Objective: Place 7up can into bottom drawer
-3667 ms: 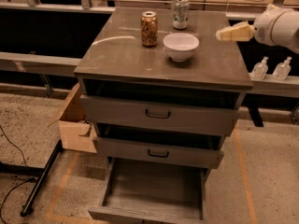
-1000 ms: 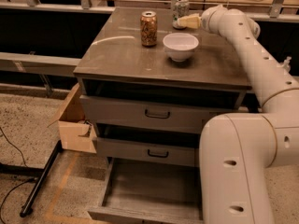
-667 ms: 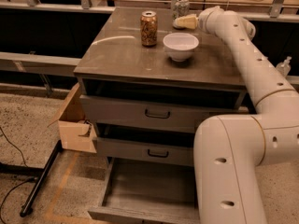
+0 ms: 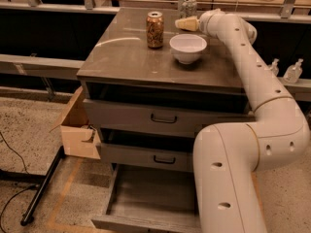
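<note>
Silver 7up can [image 4: 188, 7], just behind pincer [image 4: 185, 24], cabinet top [image 4: 126, 55]

End effector [image 4: 187, 23] over the table's [image 4: 126, 57] middle, between 7up can [image 4: 188, 6] beyond and bowl [image 4: 188, 47] nearer; brown can [image 4: 155, 29] to its left. Bottom drawer [image 4: 146, 198] open, arm [image 4: 252, 81] covering its right.

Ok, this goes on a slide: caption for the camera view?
Arm reaches across the cabinet top, pincer near the 7up can at the back; bottom drawer open below.
</note>
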Controlling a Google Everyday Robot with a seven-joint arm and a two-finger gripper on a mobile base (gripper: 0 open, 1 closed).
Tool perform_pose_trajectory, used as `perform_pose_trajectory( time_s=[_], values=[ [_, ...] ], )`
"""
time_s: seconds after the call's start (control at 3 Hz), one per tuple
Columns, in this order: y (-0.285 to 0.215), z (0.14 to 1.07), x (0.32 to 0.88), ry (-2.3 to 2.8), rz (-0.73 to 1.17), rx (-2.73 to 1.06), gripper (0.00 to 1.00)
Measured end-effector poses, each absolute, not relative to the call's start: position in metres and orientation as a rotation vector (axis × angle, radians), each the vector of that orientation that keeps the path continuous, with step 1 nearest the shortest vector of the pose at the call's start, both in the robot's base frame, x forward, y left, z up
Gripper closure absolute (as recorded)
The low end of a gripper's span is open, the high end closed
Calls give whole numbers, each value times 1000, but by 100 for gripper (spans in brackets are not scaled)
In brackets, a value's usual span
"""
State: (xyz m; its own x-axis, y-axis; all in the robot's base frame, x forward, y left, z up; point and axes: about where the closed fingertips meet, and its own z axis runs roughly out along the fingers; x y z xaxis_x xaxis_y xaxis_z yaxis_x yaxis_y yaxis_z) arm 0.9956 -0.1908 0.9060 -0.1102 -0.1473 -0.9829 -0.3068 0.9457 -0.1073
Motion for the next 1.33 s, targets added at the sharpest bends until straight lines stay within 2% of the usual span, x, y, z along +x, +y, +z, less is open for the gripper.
perform_pose_trajectory(
  time_s=[1.33],
  values=[
    [-176, 892, 1017, 1647, 107, -319, 0]
  ],
)
